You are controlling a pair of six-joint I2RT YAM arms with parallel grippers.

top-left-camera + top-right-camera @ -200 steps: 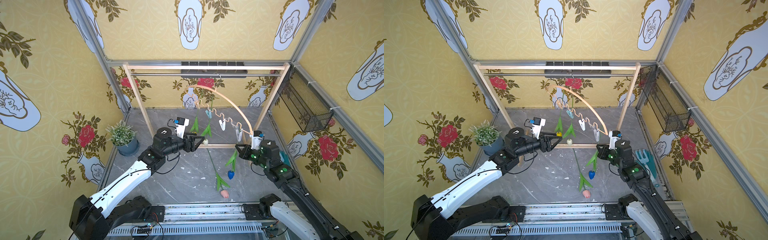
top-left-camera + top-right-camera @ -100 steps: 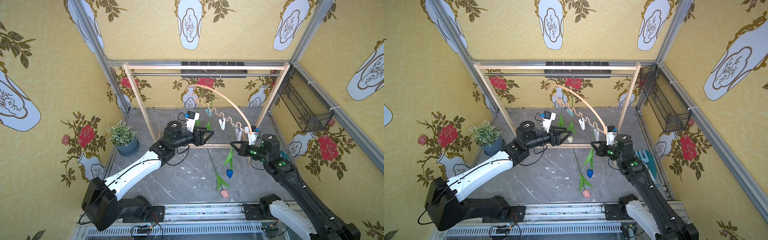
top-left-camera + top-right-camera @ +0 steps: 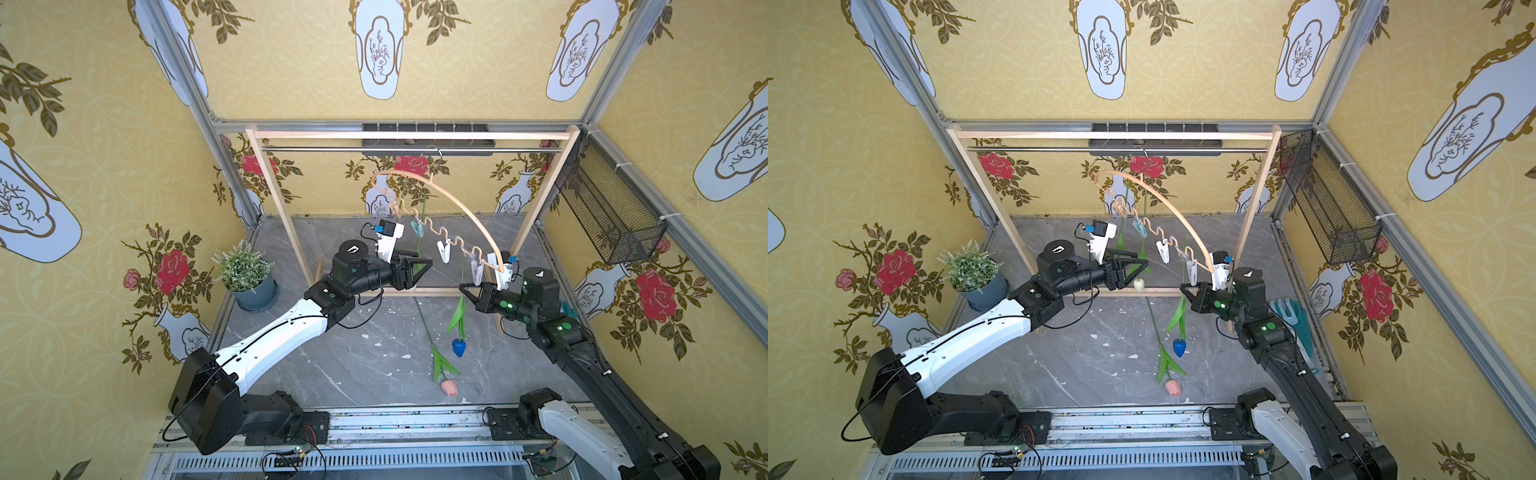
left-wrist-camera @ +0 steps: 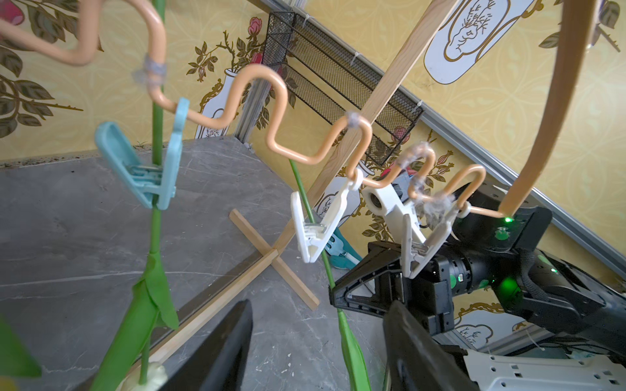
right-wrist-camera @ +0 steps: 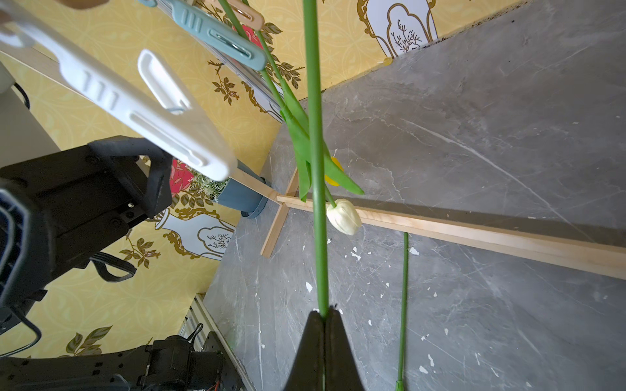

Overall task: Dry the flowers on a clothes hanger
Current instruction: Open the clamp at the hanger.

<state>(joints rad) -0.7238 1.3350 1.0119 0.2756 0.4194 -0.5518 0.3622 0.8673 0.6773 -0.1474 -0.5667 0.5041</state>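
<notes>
While pot [image 3: 258,294] holds plant [image 3: 242,266], basket [image 3: 609,216] (contents unclear)

Little potted plant [image 3: 243,270] sits at 9 o'clock on the grey tabletop [image 3: 365,365]. Wooden rack [image 3: 407,135] spans the 12 o'clock end, black mesh basket [image 3: 611,216] on the wall around 2, teal rake thing [image 3: 1293,320] at 3.

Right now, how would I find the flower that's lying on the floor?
Find the big wooden rack standing at the back of the grey floor. In front of it, one flower lies flat on the floor: the pink tulip. Its neighbour, the blue tulip, is off the floor, held head-down by the right pincer.
</notes>
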